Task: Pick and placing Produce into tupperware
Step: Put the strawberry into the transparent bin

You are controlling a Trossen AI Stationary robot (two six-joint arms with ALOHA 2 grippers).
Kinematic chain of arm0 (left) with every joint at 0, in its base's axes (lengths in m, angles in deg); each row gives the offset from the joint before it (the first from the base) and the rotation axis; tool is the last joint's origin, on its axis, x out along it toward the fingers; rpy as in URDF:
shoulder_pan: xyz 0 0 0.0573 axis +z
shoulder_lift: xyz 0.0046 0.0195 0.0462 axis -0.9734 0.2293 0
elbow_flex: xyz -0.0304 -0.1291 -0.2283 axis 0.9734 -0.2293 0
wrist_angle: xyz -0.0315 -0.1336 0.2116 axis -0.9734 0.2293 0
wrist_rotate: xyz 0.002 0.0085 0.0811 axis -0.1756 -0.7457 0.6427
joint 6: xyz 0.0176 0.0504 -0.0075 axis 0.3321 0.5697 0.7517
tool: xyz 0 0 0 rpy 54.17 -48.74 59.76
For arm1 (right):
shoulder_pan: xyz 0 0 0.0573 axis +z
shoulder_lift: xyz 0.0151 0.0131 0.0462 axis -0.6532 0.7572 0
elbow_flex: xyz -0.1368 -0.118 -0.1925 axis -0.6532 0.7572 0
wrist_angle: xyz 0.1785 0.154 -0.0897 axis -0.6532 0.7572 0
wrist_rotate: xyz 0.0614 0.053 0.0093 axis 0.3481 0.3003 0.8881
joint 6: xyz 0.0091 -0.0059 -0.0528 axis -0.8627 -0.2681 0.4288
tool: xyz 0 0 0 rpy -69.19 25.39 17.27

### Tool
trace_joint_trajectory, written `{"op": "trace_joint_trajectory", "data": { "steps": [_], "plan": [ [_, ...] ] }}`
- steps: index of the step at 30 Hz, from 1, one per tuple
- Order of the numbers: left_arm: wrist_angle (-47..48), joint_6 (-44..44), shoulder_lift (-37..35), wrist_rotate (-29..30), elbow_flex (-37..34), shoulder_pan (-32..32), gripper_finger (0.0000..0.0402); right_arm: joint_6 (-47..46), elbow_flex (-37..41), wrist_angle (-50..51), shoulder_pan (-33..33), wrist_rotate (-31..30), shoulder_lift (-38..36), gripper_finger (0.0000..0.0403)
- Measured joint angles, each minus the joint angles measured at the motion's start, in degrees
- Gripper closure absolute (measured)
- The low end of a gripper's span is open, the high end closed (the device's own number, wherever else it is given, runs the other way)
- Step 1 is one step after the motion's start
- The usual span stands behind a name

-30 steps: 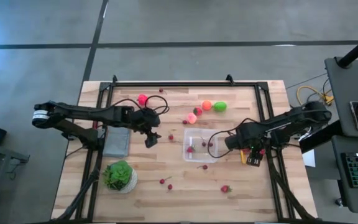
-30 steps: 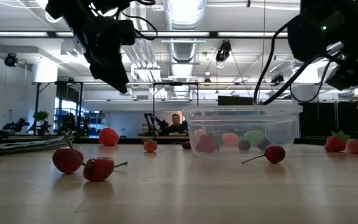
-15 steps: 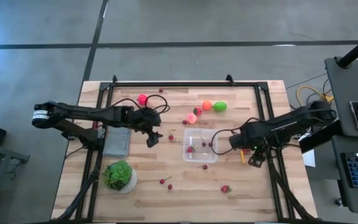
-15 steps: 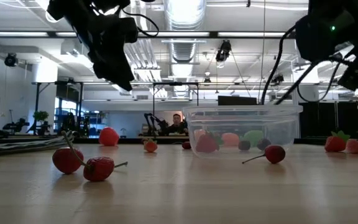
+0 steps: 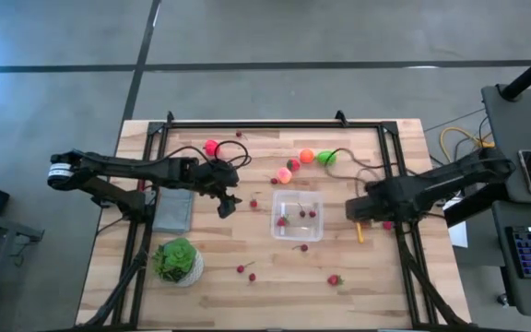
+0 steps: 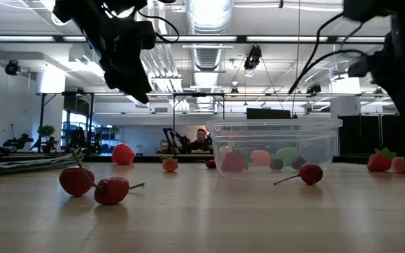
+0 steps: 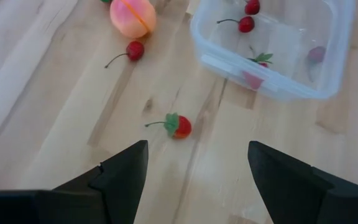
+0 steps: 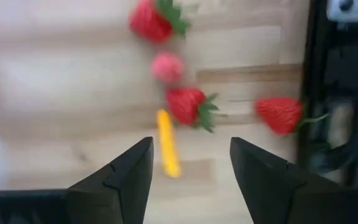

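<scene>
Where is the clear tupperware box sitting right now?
In the high view the tupperware sits just right of the table's centre, between the two arms, with the peach-pink fruit just beyond its far edge and a few cherries already inside.

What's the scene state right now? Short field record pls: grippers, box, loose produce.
left gripper: open, empty, above a small stemmed red piece beside the tupperware
right gripper: open, empty, over strawberries and a yellow piece at the table's right edge
tupperware contents: a few small red pieces
loose produce: green lump, orange lump, peach lump
</scene>
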Motion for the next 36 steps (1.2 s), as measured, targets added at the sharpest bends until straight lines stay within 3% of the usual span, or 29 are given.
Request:
{"op": "trace_joint_trajectory", "data": {
  "steps": [3, 5, 11, 18, 22, 26, 30, 36],
  "plan": [
    [0.2, 0.2, 0.0, 3.6, 0.0, 0.1, 0.0139, -17.8, 0.0, 0.4, 5.1, -6.6, -2.2, 0.0197],
    [0.2, 0.2, 0.0, 7.8, -0.1, 0.1, 0.0139, -24.0, 0.1, 1.5, 7.6, -7.1, -2.1, 0.0197],
    [0.2, 1.9, 0.0, 21.3, -0.7, 0.5, 0.0139, -23.3, 0.1, -0.6, 9.7, 7.2, 4.1, 0.0197],
    [0.0, 2.1, 0.0, 22.6, -0.9, 2.4, 0.0139, -25.7, -2.0, 7.7, 12.0, 14.7, 11.2, 0.0197],
    [-0.2, 6.0, 0.0, 22.6, -0.9, 3.0, 0.0139, -14.0, -2.7, 9.6, 12.0, 14.5, 13.1, 0.0197],
    [-0.2, 8.9, 0.0, 22.5, -0.9, 3.2, 0.0139, 10.0, -3.2, 2.5, 11.9, 15.3, 13.4, 0.0197],
    [-0.6, 10.3, 0.1, 21.9, -0.8, 3.5, 0.0139, 34.3, -4.7, -3.8, 11.9, 20.6, 13.5, 0.0198],
    [-2.7, 10.3, 0.1, 21.6, -0.9, 3.5, 0.0139, 55.3, -5.7, 3.4, 9.6, 27.2, 15.8, 0.0198]
  ]
}}
